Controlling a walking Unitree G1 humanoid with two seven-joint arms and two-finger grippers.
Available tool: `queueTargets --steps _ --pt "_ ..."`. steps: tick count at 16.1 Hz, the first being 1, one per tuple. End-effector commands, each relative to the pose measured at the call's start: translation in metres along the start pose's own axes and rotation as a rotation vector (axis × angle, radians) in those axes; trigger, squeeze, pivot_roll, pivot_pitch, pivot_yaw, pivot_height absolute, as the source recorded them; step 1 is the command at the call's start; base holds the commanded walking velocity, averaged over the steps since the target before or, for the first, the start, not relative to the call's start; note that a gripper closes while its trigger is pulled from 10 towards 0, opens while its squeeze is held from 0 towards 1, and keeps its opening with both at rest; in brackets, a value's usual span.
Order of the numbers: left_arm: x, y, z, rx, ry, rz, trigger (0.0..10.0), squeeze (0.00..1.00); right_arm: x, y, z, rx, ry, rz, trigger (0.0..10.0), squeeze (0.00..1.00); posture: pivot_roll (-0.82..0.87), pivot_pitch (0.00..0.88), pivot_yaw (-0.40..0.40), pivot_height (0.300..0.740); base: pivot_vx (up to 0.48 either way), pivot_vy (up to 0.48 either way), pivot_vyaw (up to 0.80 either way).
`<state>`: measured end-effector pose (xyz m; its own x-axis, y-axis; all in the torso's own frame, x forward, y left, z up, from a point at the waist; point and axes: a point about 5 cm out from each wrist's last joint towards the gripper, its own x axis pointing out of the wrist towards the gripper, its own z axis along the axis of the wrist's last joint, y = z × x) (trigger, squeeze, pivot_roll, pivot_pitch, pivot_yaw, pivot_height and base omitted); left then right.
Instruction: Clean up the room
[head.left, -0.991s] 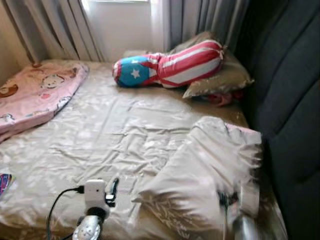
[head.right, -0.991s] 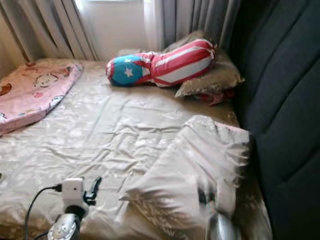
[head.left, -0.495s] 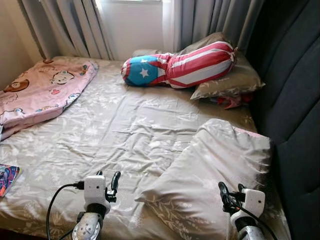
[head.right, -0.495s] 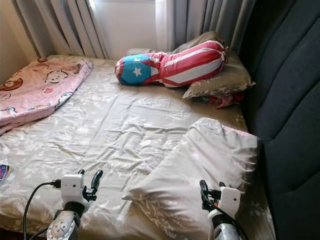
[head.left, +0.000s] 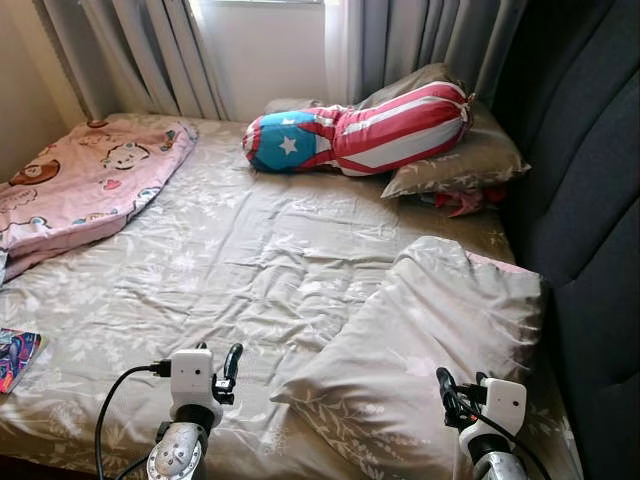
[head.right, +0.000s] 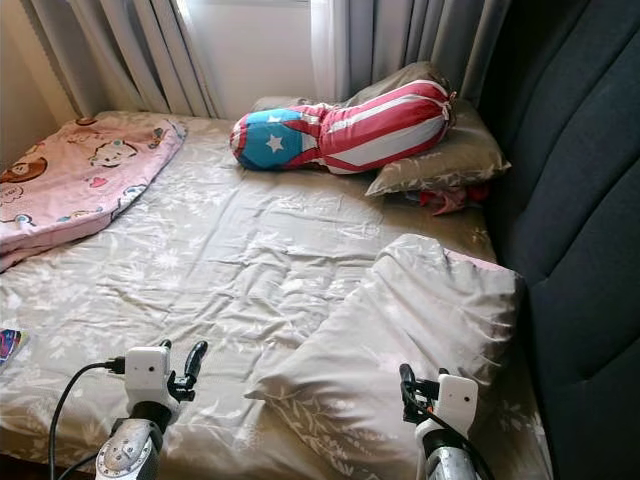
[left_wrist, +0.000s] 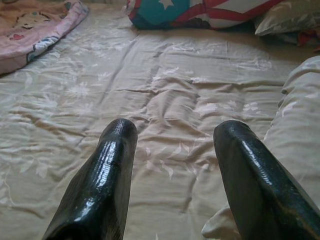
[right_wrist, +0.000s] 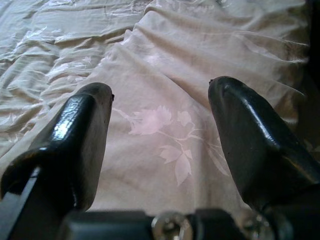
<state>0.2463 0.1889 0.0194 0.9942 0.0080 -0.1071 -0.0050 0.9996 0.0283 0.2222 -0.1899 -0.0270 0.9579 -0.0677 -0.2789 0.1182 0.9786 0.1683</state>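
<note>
Bed (head.left: 230, 260) with rumpled beige floral sheet; loose pillow (head.left: 420, 350) lies directly under and ahead of the right tool (right_wrist: 160, 145), left tool (left_wrist: 172, 175) just beside its corner, both spread open and empty. Looks like pre-grasp: next, lower the right tool onto the pillow and pinch. Eye views add the flag bolster (head.left: 355, 130) far ahead by the headboard (head.left: 590, 200); right wrist gives the pillow's leaf print.

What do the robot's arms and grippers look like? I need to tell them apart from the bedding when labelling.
Each arm is silver metal, ending in a white boxy wrist block. The left gripper and right gripper each have two long, glossy black fingers with rounded tips. A black cable loops from the left wrist block; thinner black wiring runs by the right.
</note>
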Motion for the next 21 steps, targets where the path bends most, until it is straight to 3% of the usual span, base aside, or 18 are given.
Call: queueTargets --steps 1,4,7,15,21 --pt "0.002 -0.001 0.002 0.0 0.001 -0.007 10.0 0.0 0.001 0.001 -0.001 0.001 0.013 -0.008 10.0 0.0 -0.01 0.0 -0.016 0.72 0.0 0.0 0.0" --pt "0.003 -0.001 0.002 0.0 0.005 -0.013 10.0 0.0 0.004 0.008 -0.005 0.006 0.067 0.02 10.0 0.0 -0.02 0.0 -0.013 0.705 0.0 0.0 0.0" --pt "0.005 -0.002 0.003 -0.002 0.008 -0.023 10.0 0.0 0.005 0.011 0.0 0.012 0.018 0.029 10.0 0.0 -0.02 0.0 -0.014 0.685 0.0 0.0 0.0" --pt "0.012 -0.001 0.01 -0.005 0.0 -0.033 10.0 0.0 0.01 0.014 0.003 0.01 0.026 0.035 10.0 0.0 -0.03 0.0 -0.018 0.685 0.0 0.0 0.0" --pt "0.011 0.005 0.012 0.001 0.001 -0.022 10.0 0.0 0.013 0.016 0.007 0.009 0.017 0.038 10.0 0.0 -0.02 0.0 -0.018 0.66 0.0 0.0 0.0"
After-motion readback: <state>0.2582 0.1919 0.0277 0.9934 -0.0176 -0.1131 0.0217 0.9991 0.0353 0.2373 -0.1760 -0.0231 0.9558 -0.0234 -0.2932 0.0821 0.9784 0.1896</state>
